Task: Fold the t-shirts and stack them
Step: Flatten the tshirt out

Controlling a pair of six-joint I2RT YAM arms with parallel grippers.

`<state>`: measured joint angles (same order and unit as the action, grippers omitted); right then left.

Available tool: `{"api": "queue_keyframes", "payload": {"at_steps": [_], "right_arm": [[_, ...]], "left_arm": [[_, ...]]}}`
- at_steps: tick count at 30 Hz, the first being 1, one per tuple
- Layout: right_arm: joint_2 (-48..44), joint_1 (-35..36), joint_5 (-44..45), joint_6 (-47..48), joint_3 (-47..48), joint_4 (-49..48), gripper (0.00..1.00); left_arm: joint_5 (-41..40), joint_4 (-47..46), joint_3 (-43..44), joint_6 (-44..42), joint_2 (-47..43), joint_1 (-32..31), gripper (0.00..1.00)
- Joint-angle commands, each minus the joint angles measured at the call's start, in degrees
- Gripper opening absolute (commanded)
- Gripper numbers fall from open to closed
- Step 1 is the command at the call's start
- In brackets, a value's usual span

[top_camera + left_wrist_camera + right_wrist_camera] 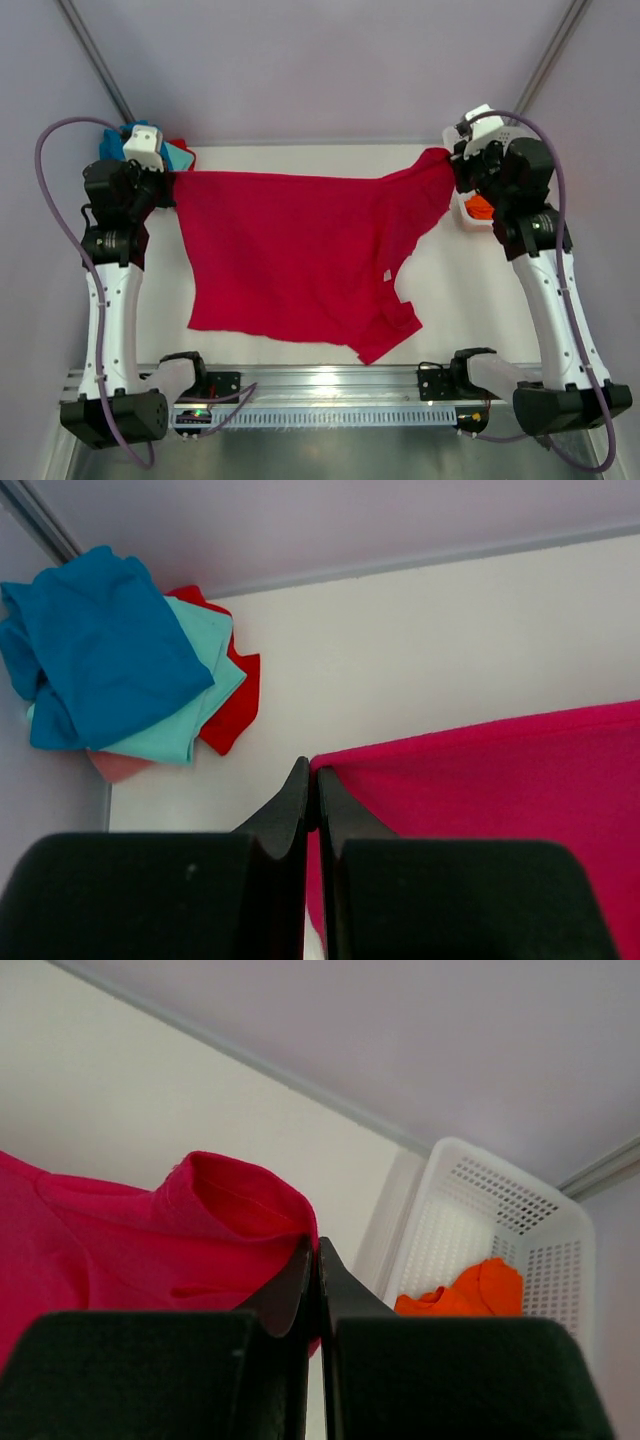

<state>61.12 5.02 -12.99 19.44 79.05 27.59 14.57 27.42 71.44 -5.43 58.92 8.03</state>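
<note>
The large crimson t-shirt (300,250) is stretched across the table between both grippers. My left gripper (166,182) is shut on its far left corner, seen in the left wrist view (312,772) with the crimson cloth (480,790) running right. My right gripper (452,165) is shut on its far right edge; in the right wrist view (317,1247) the crimson cloth (150,1230) bunches at the fingertips. The shirt's near part lies on the table, a sleeve at the front right.
A pile of blue (95,640), teal (200,675), red (232,705) and pink (115,765) t-shirts lies at the far left corner. A white lattice basket (470,1210) at the far right holds an orange t-shirt (470,1290). Grey walls enclose the table.
</note>
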Motion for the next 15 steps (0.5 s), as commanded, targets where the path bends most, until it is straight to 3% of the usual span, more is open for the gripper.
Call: {"api": "queue_keyframes", "payload": {"at_steps": [1, 10, 15], "right_arm": [[1.6, -0.4, 1.7, 1.3, -1.7, -12.4, 0.03], [22.4, -0.4, 1.6, 3.4, 4.0, -19.6, 0.03], [36.1, -0.4, 8.3, 3.6, 11.9, -22.1, 0.03]], "left_arm": [[-1.5, -11.8, 0.7, 0.8, 4.7, 0.7, 0.0], [-1.0, -20.4, 5.6, 0.7, 21.6, 0.3, 0.0], [-3.3, -24.3, 8.3, -0.7, 28.8, -1.4, 0.0]]}}
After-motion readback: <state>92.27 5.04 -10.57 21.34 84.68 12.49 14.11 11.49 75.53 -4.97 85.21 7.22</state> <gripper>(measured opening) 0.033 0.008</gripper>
